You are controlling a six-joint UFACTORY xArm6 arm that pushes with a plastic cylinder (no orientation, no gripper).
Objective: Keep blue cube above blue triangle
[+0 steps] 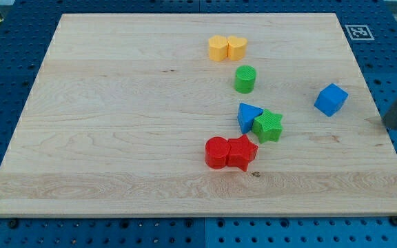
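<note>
Hand-wise, this arm is carrying only a dark rod, so nothing is being grasped; my tip [392,127] is resting near the table's right edge, roughly halfway down it, with the rod leaning up and out of the view's right side. Tip and blocks are sitting apart: the blue cube [331,100] is lying just to the view's left of the tip and slightly toward the table's top edge. Further toward the table's middle, the blue triangle [248,116] is touching a green star [268,126] on its right, and both are sitting lower than the cube. A green cylinder [245,79] is standing alone just above the triangle. Two yellow blocks [227,48] are pressing together near the top edge, their shapes hard to tell. Below the triangle, a red cylinder [217,152] is touching a red star-like block [242,152]. The wooden table [116,124] is lying on a blue pegboard [5,62]
</note>
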